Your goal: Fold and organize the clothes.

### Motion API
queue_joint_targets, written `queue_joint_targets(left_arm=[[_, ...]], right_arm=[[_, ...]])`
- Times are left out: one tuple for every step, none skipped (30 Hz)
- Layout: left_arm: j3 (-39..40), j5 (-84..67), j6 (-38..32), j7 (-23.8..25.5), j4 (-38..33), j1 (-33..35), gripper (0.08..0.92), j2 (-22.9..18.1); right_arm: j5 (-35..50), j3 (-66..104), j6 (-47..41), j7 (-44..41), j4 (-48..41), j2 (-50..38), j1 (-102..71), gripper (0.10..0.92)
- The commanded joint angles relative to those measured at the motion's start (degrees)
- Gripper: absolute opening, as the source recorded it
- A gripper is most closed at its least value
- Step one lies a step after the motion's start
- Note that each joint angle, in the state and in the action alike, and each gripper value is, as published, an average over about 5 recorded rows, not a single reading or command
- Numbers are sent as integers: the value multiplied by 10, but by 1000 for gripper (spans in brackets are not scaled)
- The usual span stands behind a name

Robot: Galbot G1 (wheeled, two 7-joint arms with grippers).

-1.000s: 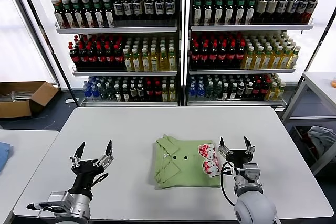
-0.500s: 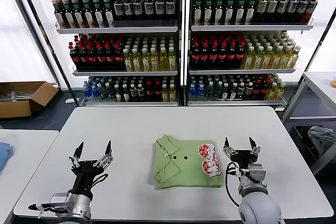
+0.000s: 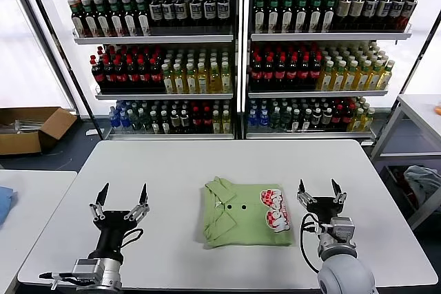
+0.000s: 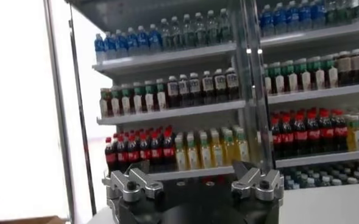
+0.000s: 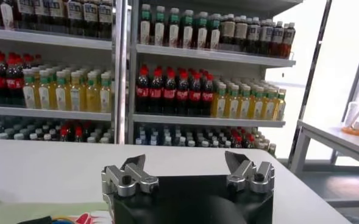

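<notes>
**A:** What's behind the table?

**B:** Two tall shelf units (image 3: 241, 53) packed with bottles in rows: dark, red-capped, yellow, green, and blue-capped ones on the lowest shelf. To the robot's left a cardboard box (image 3: 31, 127) sits on the floor, and a second table (image 3: 27, 204) stands near the main one.

**A:** And the main surface?

**B:** A white table (image 3: 172, 170) with rounded corners. The shirt (image 3: 241, 213) lies on it a little right of centre, toward the near edge.

**A:** How does the shirt lie?

**B:** Folded into a rough rectangle, light green, collar toward the robot's left, two small buttons showing near the middle. The red-and-white logo (image 3: 275, 210) is on its right end.

**A:** Where's the right gripper?

**B:** The right gripper (image 3: 320, 191) stands just beside the shirt's right edge, fingers pointing up and away from the robot, spread wide, with nothing between them. In the right wrist view the same gripper (image 5: 188, 170) shows both fingertips apart, and a strip of green cloth with a bit of logo sits at the corner of the frame.

**A:** The left one?

**B:** The left gripper (image 3: 123, 196) is over bare table, well apart from the shirt on its left. Its fingers are also splayed wide and empty. The left wrist view (image 4: 193, 181) looks straight at the shelves.
</notes>
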Motion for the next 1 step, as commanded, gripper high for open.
queue_joint_targets(left_arm=[[11,65,-44,9,-4,-1,823,-2]], right_arm=[[0,4,0,-2,8,-1,-5,823]])
